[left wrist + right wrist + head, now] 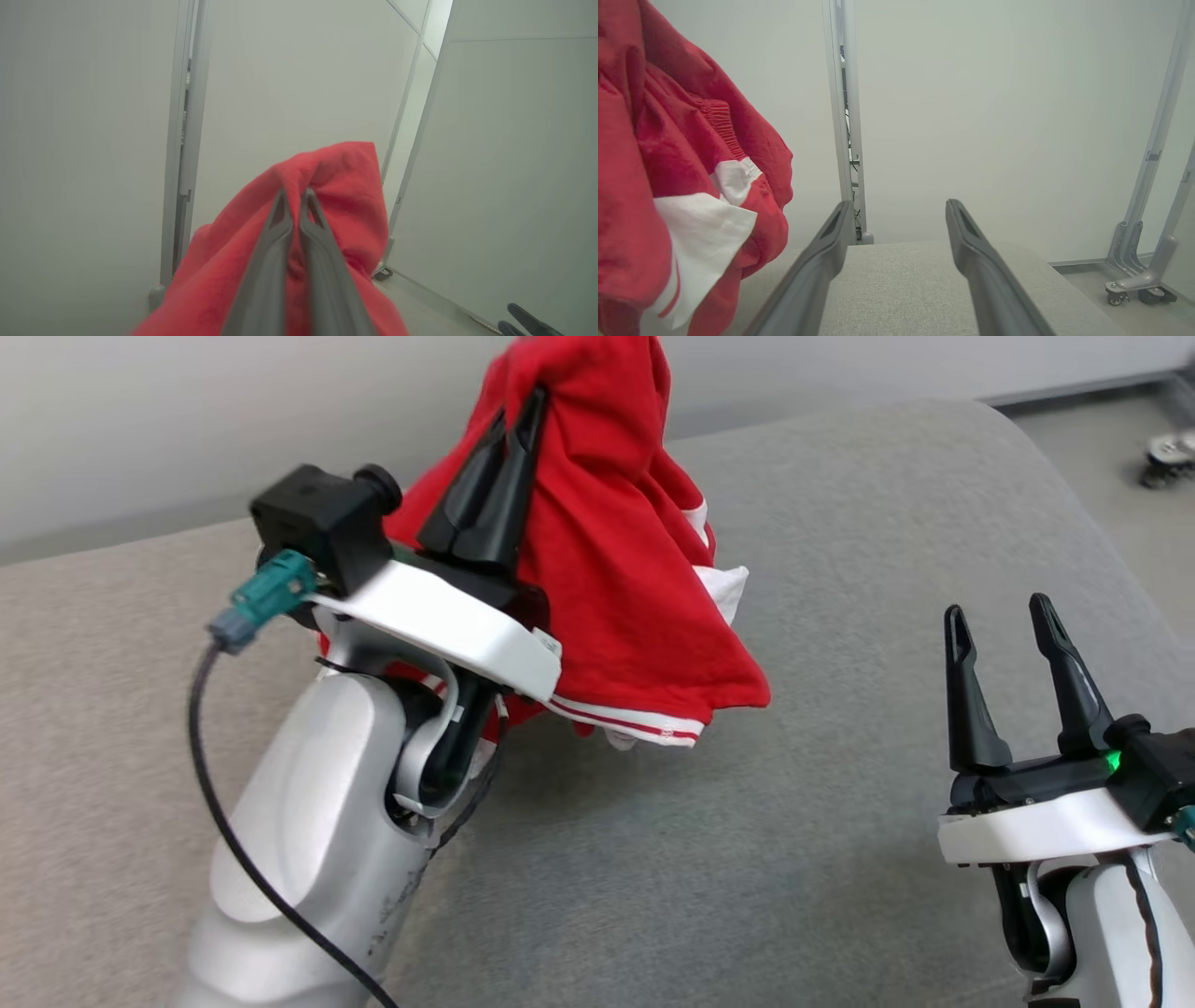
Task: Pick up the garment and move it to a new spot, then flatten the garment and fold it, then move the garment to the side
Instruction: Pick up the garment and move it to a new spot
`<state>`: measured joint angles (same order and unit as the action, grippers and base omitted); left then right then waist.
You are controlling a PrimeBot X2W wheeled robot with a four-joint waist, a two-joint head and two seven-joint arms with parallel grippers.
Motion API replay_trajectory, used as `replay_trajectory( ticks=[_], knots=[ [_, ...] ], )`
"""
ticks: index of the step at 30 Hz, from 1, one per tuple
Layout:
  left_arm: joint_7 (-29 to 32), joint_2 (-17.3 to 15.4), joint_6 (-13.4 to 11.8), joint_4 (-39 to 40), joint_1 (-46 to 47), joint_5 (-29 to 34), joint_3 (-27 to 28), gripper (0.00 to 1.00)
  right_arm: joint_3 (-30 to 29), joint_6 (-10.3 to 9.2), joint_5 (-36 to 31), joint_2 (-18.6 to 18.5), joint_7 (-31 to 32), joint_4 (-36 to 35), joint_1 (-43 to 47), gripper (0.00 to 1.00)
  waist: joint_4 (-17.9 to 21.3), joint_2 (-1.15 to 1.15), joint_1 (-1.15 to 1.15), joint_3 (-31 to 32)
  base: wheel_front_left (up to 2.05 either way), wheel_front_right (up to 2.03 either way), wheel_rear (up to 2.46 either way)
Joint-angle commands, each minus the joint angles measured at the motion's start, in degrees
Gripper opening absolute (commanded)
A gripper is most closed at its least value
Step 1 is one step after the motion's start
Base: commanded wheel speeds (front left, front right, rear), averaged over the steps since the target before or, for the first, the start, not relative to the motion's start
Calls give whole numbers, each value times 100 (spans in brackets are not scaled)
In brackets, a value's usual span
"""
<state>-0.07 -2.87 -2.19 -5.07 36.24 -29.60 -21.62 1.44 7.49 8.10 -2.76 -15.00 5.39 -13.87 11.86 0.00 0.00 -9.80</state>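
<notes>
The garment (616, 541) is red with white panels and striped trim. It hangs bunched in the air above the grey padded surface (840, 523), with my left gripper (523, 415) shut on a fold near its top. In the left wrist view the two fingers (280, 219) press together with red garment (345, 186) cloth draped around them. My right gripper (1001, 612) stands open at the lower right, apart from the cloth, nothing between its fingers. The right wrist view has the garment (682, 177) hanging at its left, beside the open right gripper (899, 210).
The grey padded surface spreads under both arms and ends in a rounded edge at the right. Beyond it are floor and a castor (1167, 457). White partition walls and a wheeled metal frame foot (1134, 275) stand behind the surface.
</notes>
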Motion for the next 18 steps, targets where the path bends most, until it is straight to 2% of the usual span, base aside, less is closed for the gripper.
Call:
replay_trajectory(
  ticks=[1,5,8,16,18],
  knots=[
    [-91,-27,-43,-112,-20,39,-62,0,-15,1,50,-27,-26,-14,-71,100,379,0,0,-241,0,0,0],
    [-287,-33,-124,-682,29,74,-153,0,-4,1,144,-25,-26,-17,-92,100,644,0,0,-401,0,0,0],
    [-392,-154,-149,-1180,41,114,-85,0,-11,1,183,-26,-26,-23,-99,100,732,0,0,-491,0,0,0],
    [-665,-512,-191,-2488,68,396,-119,0,-58,1,158,-26,-27,19,-72,100,622,0,0,-582,0,0,0],
    [-749,-518,-184,-2763,76,434,-151,0,-46,1,146,-26,-26,23,-85,100,556,0,0,-582,0,0,0]
  ],
)
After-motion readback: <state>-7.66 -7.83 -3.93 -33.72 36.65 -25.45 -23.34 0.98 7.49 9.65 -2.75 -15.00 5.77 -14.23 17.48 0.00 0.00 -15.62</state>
